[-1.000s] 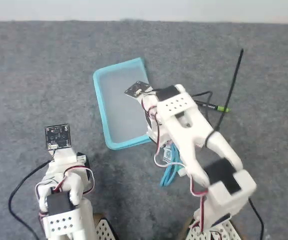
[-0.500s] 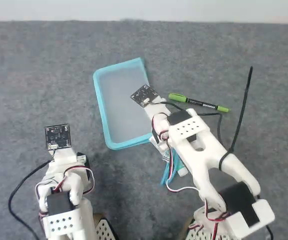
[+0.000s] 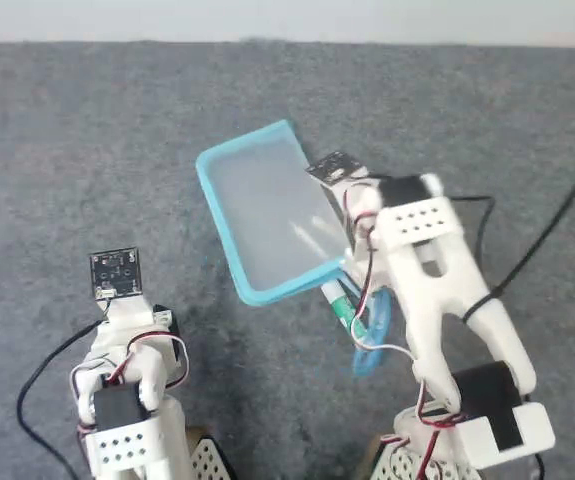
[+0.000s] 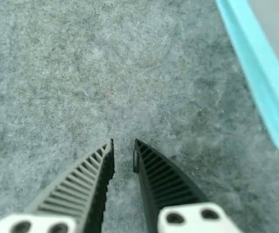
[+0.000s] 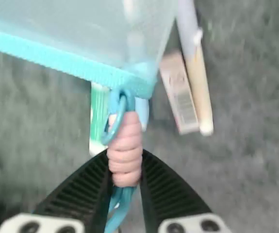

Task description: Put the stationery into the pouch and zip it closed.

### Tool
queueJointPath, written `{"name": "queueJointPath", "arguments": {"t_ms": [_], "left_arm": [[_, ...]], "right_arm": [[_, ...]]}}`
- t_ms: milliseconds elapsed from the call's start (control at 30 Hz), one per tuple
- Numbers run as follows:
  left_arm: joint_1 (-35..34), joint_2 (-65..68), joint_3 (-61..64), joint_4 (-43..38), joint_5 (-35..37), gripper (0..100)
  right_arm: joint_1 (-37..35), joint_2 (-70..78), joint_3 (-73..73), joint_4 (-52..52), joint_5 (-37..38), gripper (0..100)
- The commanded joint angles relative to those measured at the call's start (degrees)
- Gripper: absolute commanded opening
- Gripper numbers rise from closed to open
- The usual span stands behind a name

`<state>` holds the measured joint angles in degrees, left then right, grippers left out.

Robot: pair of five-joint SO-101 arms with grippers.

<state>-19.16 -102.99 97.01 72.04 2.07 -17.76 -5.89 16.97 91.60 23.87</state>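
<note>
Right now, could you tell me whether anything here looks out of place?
Yes: the right gripper has its fingers shut on the pink zip pull of the pouch, yet a pencil-like stick, an eraser-like block and a green pen lie outside it, by its corner.

"What do the two robot arms look like?"

"Both are white plastic. The left arm (image 3: pixel 127 410) and the right arm (image 3: pixel 437 290) have black blocks in them and rows of little round holes."

"Any strings?"

"Red and white wires (image 3: pixel 367 290), and a black cable (image 3: pixel 24 405). Each arm has a small square board (image 3: pixel 115 272). The fingers (image 4: pixel 93 182) are black with ridges."
</note>
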Motion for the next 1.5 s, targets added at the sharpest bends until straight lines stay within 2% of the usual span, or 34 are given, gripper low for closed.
{"name": "queueJointPath", "arguments": {"t_ms": [0, 100, 233, 333, 533, 700, 800, 933, 1167, 1300, 1467], "left_arm": [[0.3, -1.1, -0.5, 0.3, -0.4, 6], [0.3, -1.1, -0.5, 0.3, -0.4, 6], [0.3, -1.1, -0.5, 0.3, -0.4, 6], [0.3, -1.1, -0.5, 0.3, -0.4, 6], [0.3, -1.1, -0.5, 0.3, -0.4, 6], [0.3, -1.1, -0.5, 0.3, -0.4, 6], [0.3, -1.1, -0.5, 0.3, -0.4, 6], [0.3, -1.1, -0.5, 0.3, -0.4, 6], [0.3, -1.1, -0.5, 0.3, -0.4, 6], [0.3, -1.1, -0.5, 0.3, -0.4, 6], [0.3, -1.1, -0.5, 0.3, -0.4, 6]], "right_arm": [[0.7, -3.3, -2.2, 4.8, 3.2, 3.2], [-0.7, -4.1, 4.1, -1.1, 3.2, 14.3], [-2.2, -8.7, 13.5, -16.5, 0.5, 28.4], [-3.9, -16.2, 18.0, -21.3, -0.4, 28.9], [-11.7, -34.9, 23.1, -19.1, -0.6, 28.9], [-13.8, -43.0, 26.9, -18.1, -0.4, 28.8], [-13.5, -42.3, 29.4, -22.2, -0.9, 28.8], [-13.3, -34.4, 30.3, -27.1, -2.5, 28.8], [-13.1, -21.8, 27.7, -29.0, -2.5, 28.8], [-13.5, -20.9, 27.9, -28.8, -2.5, 28.8], [-19.7, -25.9, 27.7, -30.9, -4.1, 28.8]]}}
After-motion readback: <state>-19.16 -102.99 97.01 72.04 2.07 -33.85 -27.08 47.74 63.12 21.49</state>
